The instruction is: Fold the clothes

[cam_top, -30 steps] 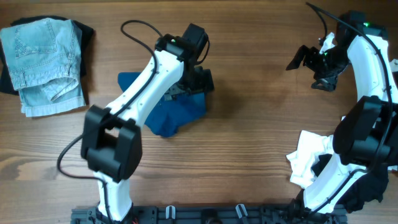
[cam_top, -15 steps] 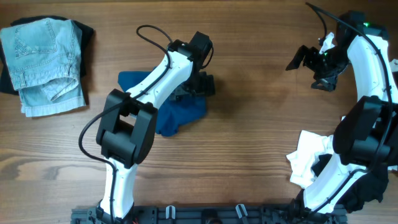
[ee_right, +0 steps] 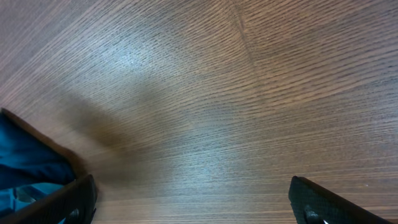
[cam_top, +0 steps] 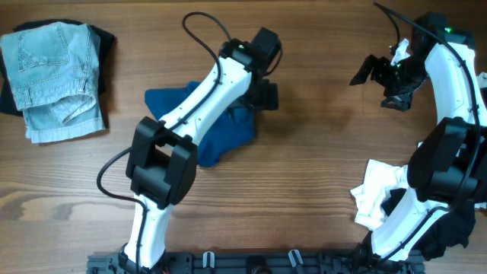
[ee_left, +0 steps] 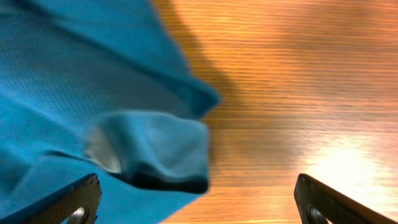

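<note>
Since the wooden surface (cam_top: 319,175) fills nearly every view, it goes down first: brown grain, bare across the middle and right of centre. Left arm (cam_top: 213,84) reaches from the near edge diagonally up over the middle; right arm (cam_top: 456,68) curves up along the right side. Dark blue shirt (cam_top: 224,137) lies crumpled in a heap at centre-left, partly under the left arm, not flattened. Pale denim piece (cam_top: 53,76) sits bunched at the far left, well apart from the shirt, with a black piece (cam_top: 106,38) showing beneath its upper right edge. White piece (cam_top: 377,190) lies rumpled at lower right, against the base of the right arm, and a second black piece (cam_top: 449,228) lies just beside it at the corner. Left gripper (cam_top: 266,95) hangs at the upper right edge of the shirt; from the wrist, its fingers are spread wide with nothing between them, a rolled shirt fold below on the left and bare wood on the right. Right gripper (cam_top: 369,72) is at upper right, well apart from all cloth, fingers likewise spread wide over bare wood, gripping nothing.
</note>
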Controlling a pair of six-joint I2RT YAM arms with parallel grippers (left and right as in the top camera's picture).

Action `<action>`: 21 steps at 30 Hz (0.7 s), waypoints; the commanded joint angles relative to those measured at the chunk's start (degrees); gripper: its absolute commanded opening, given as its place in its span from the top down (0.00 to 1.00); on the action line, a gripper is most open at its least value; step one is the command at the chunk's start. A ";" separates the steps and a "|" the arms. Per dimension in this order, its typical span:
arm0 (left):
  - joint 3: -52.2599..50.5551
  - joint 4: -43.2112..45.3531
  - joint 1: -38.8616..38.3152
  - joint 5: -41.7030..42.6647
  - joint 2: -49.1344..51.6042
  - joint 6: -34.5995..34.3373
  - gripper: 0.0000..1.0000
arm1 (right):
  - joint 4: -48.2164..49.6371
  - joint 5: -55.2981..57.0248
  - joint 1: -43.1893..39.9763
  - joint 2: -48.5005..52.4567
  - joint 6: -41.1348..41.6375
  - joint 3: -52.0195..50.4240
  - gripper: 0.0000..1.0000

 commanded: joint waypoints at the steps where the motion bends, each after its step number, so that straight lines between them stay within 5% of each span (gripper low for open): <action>1: 0.35 -2.54 2.84 0.33 3.43 0.26 0.00 | -0.35 -0.72 0.09 -0.96 -1.01 1.16 0.00; 21: 0.35 1.42 2.16 6.38 17.46 2.43 0.01 | -0.70 -0.72 0.09 -0.96 -1.03 1.16 0.00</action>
